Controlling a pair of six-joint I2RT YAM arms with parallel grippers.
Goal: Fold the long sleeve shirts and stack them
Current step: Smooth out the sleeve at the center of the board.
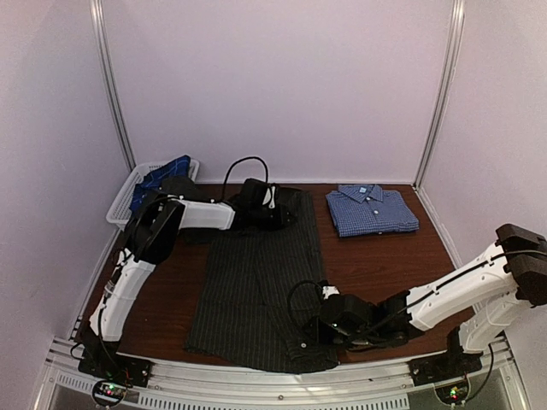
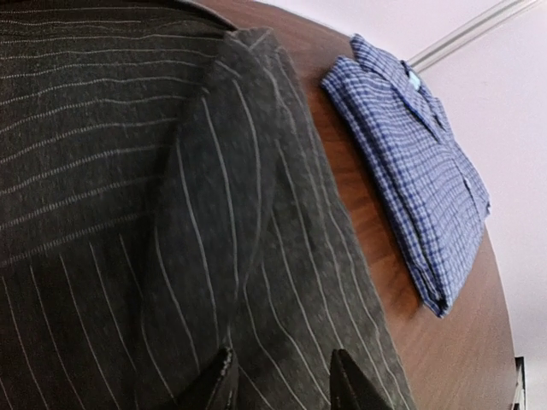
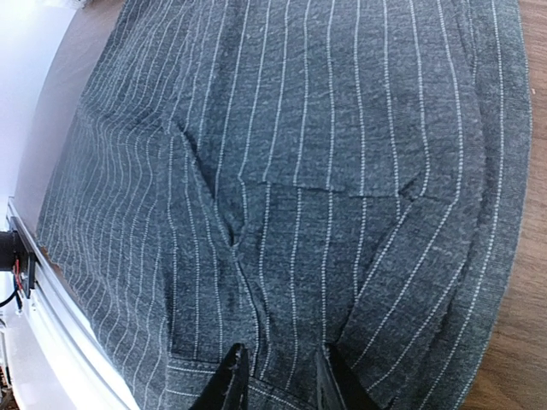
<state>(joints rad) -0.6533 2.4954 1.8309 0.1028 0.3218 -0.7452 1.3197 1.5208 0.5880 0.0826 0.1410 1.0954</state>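
Top external view: the pinstripe shirt (image 1: 252, 282) lay spread flat down the middle of the table (image 1: 376, 265), a long dark strip running from the far middle to the near edge. Its near hem reached almost to the metal rail (image 1: 282, 376) along the front.

The left wrist view showed the left gripper (image 2: 282, 386) at the far end of this shirt. A raised fold of the striped cloth ran down between its two fingers, and they were apart. In the right wrist view the right gripper (image 3: 280, 380) sat at the near right corner of the same shirt. Creases in the cloth drew together into the narrow gap between its fingers, which were apart over the fabric just above the hem.

The checked shirt (image 1: 372, 211) lay folded into a neat rectangle, collar up, at the far right of the table. It sat just beside the pinstripe shirt's far end without touching it.

The white basket (image 1: 120, 201) stood at the far left corner against the wall, and the plaid shirt (image 1: 162, 178) lay crumpled inside it.

Bare wood showed to the right of the pinstripe shirt, from the folded checked shirt down to the right arm. A narrower strip of wood lay bare on the left, beside the left arm.
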